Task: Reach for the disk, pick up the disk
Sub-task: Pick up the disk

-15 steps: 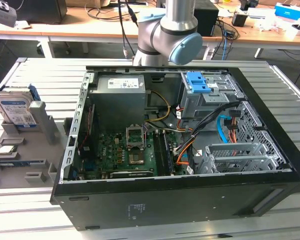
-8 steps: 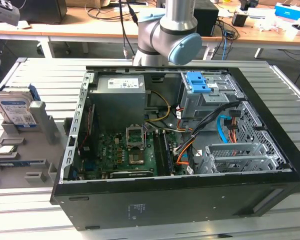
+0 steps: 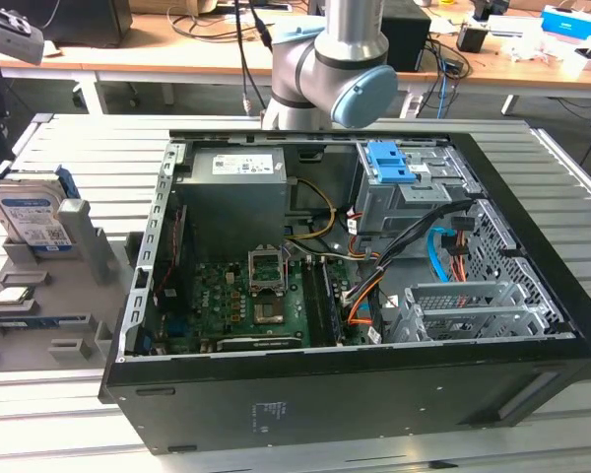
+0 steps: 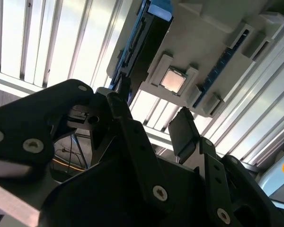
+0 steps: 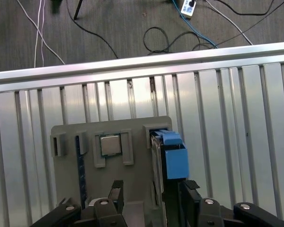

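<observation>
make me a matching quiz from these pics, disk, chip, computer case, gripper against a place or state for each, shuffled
1 disk
2 chip
3 computer case
4 gripper

a side panel off, insides showing
b open, pointed at the grey stand
c lying flat in the grey stand
d standing on edge in the grey stand

Pairs: 1-d, 2-c, 3-a, 4-b

Even light filled the exterior view; in the second wrist view glare bleached the slatted metal table [image 4: 75,42], leaving the gripper [image 4: 149,106] a dark silhouette.
</observation>
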You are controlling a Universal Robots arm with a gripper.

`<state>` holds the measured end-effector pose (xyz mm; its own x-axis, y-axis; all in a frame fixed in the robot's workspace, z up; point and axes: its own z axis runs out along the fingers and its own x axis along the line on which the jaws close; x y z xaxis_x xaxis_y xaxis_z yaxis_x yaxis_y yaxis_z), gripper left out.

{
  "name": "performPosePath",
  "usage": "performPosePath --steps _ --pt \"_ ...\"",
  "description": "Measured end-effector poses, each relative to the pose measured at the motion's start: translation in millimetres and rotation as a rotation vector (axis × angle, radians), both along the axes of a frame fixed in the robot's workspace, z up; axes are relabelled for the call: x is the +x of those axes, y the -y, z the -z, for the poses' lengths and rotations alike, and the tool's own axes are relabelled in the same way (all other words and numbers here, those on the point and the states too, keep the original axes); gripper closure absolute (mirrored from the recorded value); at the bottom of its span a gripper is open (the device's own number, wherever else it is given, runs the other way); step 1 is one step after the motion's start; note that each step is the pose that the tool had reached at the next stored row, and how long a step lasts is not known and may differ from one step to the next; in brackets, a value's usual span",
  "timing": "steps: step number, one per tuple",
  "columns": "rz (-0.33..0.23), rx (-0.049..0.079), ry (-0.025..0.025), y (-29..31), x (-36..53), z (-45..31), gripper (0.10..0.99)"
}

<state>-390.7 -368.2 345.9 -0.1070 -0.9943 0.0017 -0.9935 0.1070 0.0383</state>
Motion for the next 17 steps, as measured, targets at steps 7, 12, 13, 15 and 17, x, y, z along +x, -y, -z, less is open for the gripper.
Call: performPosePath --steps 7,12,13,15,17 --pt "0.000 0.000 0.0001 0.0 0.0 9.4 0.482" --pt "-0.007 0.000 0.0000 -9.1 0.0 13.7 0.482" --pt "-0.009 -0.001 0.0001 -11.0 0.0 13.7 0.482" --pt "-0.013 -0.001 0.0001 -17.2 0.1 13.7 0.482" --pt "-0.015 0.000 0.0000 -22.1 0.0 14.2 0.482"
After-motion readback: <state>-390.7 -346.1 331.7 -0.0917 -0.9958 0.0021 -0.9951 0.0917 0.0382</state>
